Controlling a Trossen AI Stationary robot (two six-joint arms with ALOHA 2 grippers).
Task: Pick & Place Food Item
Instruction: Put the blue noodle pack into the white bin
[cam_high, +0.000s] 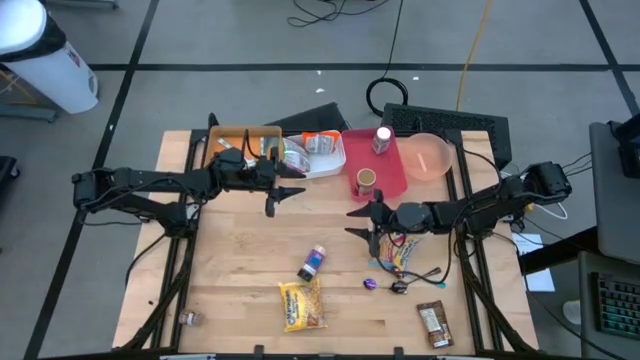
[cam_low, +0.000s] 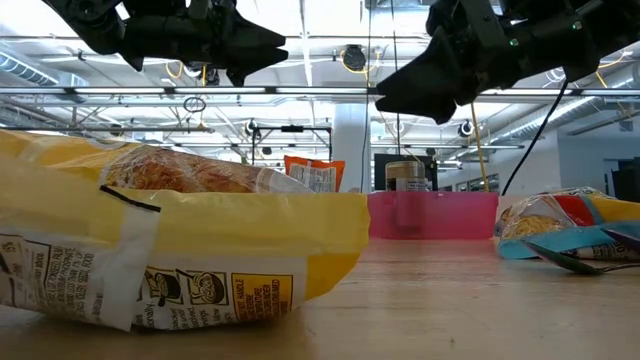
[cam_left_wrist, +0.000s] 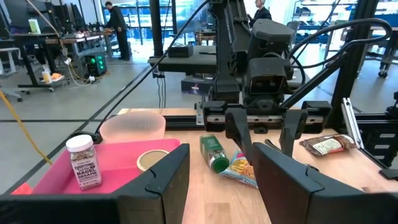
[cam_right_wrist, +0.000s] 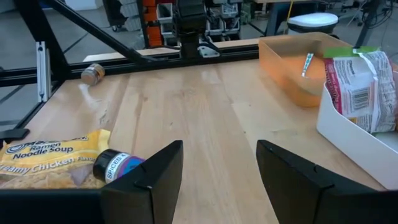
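Both arms hover level above the table's middle, facing each other. My left gripper (cam_high: 287, 195) (cam_left_wrist: 221, 180) is open and holds nothing. So is my right gripper (cam_high: 358, 220) (cam_right_wrist: 219, 180). A yellow ramen noodle packet (cam_high: 302, 305) (cam_right_wrist: 43, 158) lies flat near the front edge. A dark spice jar (cam_high: 313, 263) (cam_right_wrist: 118, 167) lies on its side beside it. Under the right gripper lie a green-capped jar (cam_left_wrist: 214, 152) and a colourful snack packet (cam_high: 400, 255) (cam_left_wrist: 239, 169).
The red tray (cam_high: 392, 178) at the back holds a seasoning jar (cam_high: 383, 140) and a cup (cam_high: 366, 180). Beside it are a pink bowl (cam_high: 430, 155), a white bin (cam_high: 330, 165) of packets and an orange bin (cam_high: 235, 135). A brown bar (cam_high: 434, 325) lies front right, a small jar (cam_high: 188, 318) front left.
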